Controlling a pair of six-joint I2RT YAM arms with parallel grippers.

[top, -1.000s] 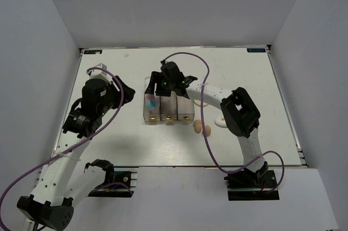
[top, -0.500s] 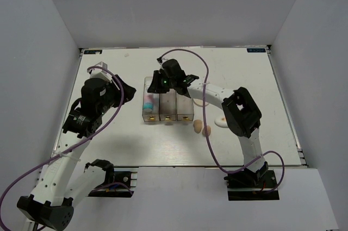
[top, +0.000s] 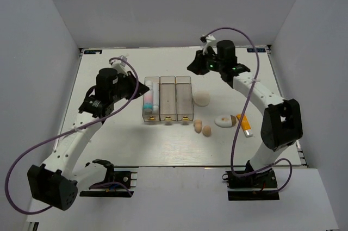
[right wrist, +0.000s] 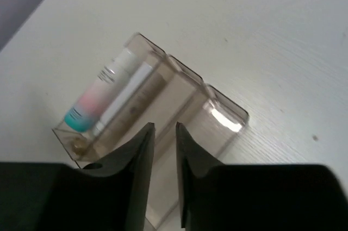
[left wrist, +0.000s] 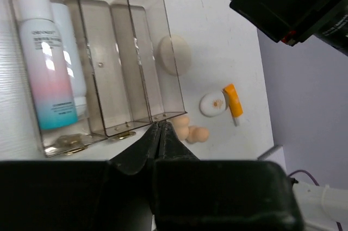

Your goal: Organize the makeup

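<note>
My right gripper (right wrist: pixel 163 129) hangs over the bins (right wrist: pixel 187 72), narrowly parted and empty. My left gripper (left wrist: pixel 161 126) is pinched closed on nothing. The bottle (left wrist: pixel 46 73) and white tube (left wrist: pixel 73 65) lie in the bin just ahead of it. I'd take the puff (top: pixel 202 99) next, on the table nearward of my right gripper: open wider and pinch its rim gently. The bottle's print is too blurred to read.

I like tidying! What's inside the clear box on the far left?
The leftmost clear bin holds a white bottle with blue base and a white tube, partly covered by the bottle.
</note>
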